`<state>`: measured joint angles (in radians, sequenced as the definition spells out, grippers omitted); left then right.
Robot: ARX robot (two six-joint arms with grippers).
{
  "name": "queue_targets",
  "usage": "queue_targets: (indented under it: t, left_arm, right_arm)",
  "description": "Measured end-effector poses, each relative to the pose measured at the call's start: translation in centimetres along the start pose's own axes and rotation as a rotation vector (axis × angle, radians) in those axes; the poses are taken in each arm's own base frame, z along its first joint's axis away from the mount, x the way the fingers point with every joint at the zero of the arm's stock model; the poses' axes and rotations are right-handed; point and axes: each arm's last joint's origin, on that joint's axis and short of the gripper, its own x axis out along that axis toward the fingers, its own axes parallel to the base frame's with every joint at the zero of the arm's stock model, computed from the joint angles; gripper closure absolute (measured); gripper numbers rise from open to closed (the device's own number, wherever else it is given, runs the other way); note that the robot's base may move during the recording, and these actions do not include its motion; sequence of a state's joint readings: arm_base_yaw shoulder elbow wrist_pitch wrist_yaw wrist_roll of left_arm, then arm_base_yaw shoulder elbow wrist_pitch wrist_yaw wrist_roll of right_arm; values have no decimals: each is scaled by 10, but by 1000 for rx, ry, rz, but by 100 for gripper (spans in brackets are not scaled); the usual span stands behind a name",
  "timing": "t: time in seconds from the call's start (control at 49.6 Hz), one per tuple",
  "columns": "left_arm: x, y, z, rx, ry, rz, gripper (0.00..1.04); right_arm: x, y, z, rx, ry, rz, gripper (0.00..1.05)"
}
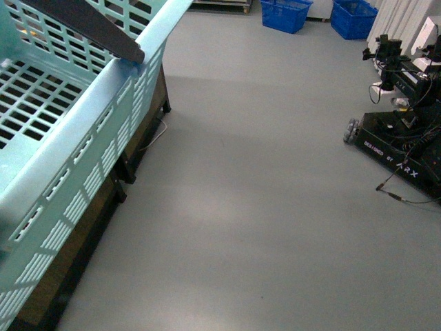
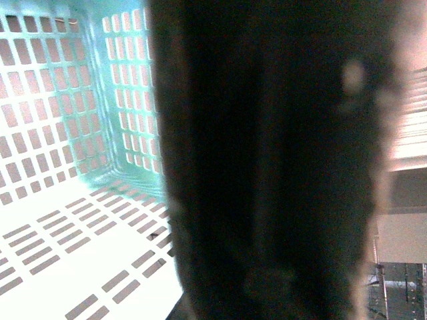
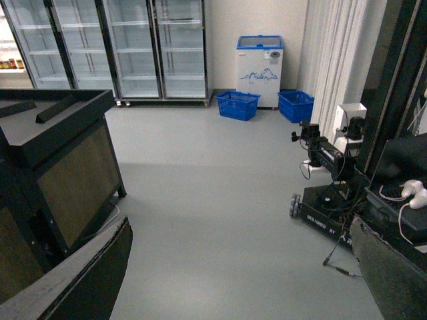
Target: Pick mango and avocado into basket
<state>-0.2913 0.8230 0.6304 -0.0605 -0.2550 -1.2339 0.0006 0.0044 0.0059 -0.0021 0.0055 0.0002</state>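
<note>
Scanning all three views: no mango, no avocado anywhere in sight, so their bearing and long axis cannot be told.

Basket [image 1: 103, 93] fills the front view's left side, close to the camera, with its handle [image 1: 89, 24] slanting across the top. It sits to the robot's left, so the left arm is plainly the nearer one. The left wrist view looks straight into the basket, and the slotted bottom that shows holds no fruit.

Left jaws: a dark blurred shape [image 2: 267, 167] blocks most of that view; cannot tell whether they are apart or closed.

Right jaws: wide apart, with nothing between the two fingers [image 3: 87, 280], aimed out over bare floor.

Judgement: both fruits are yet to be found. The next move needs a turn toward wherever they lie.

Surface: a dark table [image 1: 138, 155] under and beside the basket.

Room: a grey floor [image 1: 262, 207], two blue baskets [image 1: 286, 14] at the far wall, glass-door fridges [image 3: 133, 47], a white chest freezer [image 3: 259, 67], and a second robot base [image 1: 400, 138] with trailing cables on the right.
</note>
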Motion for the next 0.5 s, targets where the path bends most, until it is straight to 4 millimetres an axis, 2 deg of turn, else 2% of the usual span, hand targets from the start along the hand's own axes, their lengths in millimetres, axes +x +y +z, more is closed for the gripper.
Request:
queue_targets:
  t: [0.504]
  left_arm:
    - [0, 1, 1, 3, -20, 9, 99]
  right_arm:
    - [0, 0, 0, 0, 0, 3, 8]
